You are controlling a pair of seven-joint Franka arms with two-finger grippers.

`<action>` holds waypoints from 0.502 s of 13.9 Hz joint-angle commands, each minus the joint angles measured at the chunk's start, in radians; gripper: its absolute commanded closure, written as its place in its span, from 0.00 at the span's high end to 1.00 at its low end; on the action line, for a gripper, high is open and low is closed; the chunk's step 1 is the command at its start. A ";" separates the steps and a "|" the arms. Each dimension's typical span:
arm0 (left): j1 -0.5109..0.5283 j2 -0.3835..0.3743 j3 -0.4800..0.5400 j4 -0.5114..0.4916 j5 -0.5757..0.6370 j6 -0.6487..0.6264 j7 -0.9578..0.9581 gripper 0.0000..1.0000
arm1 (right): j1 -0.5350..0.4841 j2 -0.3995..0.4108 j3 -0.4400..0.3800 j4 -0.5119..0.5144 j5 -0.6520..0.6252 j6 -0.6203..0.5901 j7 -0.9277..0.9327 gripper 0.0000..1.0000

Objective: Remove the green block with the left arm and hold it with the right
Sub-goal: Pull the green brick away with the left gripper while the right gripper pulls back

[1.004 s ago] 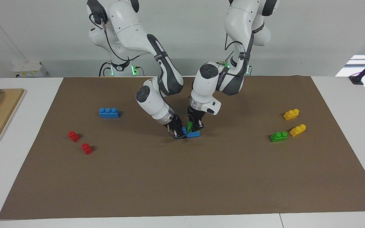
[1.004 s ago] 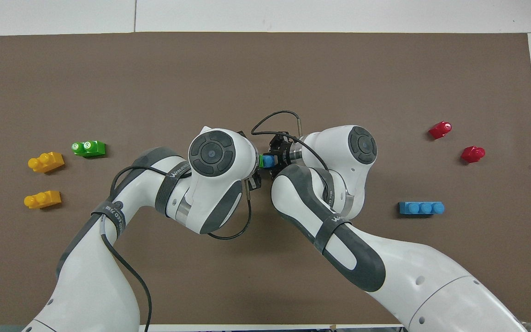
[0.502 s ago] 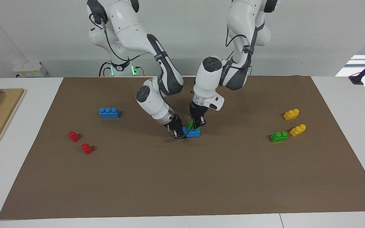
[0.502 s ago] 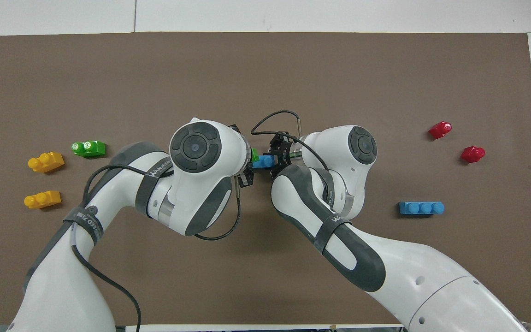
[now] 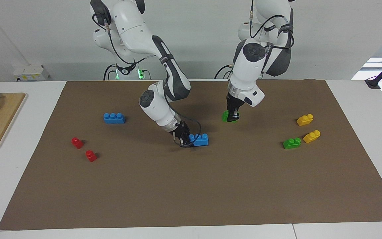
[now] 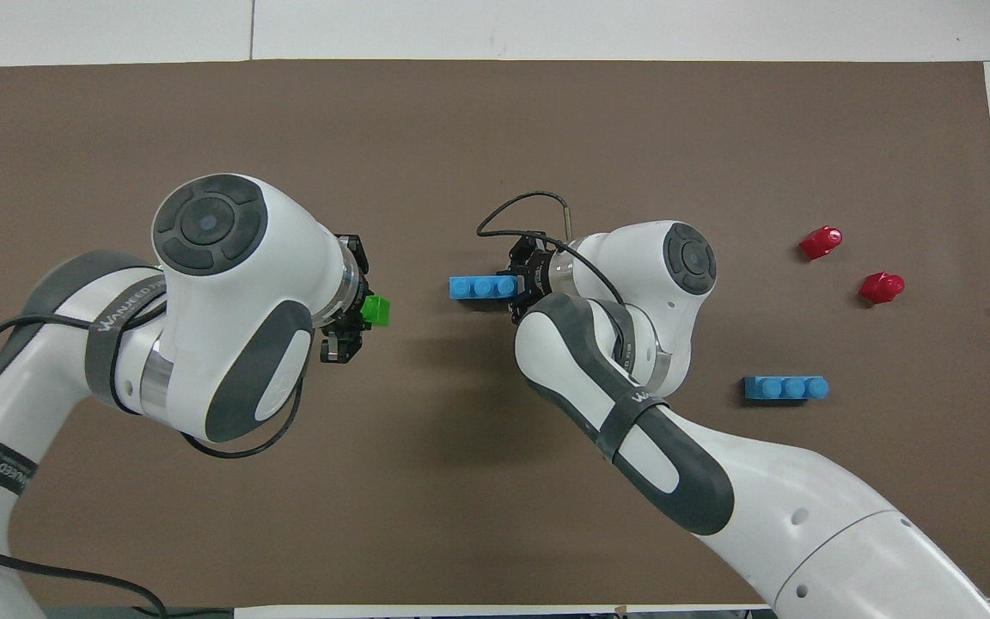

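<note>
You see the brown mat spread over the white table, with both arms reaching down over its middle. Your left arm hangs raised above the mat, and its left gripper is clamped on the green block, which is lifted clear of the surface; in the overhead view the block sticks out from the gripper's tip toward the right arm's end of the table. Your right arm is bent low, and its right gripper pinches one end of the blue three-stud brick, which is held just above the mat. The two grippers are well apart, so the green block is separate from the blue brick. Toward the left arm's end of the table from the left gripper lie a second green block and two yellow bricks. Toward the right arm's end from the right gripper lie another blue brick and two small red pieces.
</note>
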 commanded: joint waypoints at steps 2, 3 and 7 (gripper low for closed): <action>0.049 -0.082 -0.005 -0.105 -0.004 -0.076 0.416 0.00 | -0.130 -0.044 0.004 0.095 -0.009 -0.183 -0.017 0.00; 0.082 -0.094 -0.005 -0.120 -0.004 -0.082 0.534 0.00 | -0.162 -0.059 0.004 0.095 -0.040 -0.214 -0.017 0.00; 0.245 -0.134 -0.005 -0.136 -0.007 -0.166 1.014 0.00 | -0.369 -0.108 0.001 0.058 -0.064 -0.429 -0.152 0.00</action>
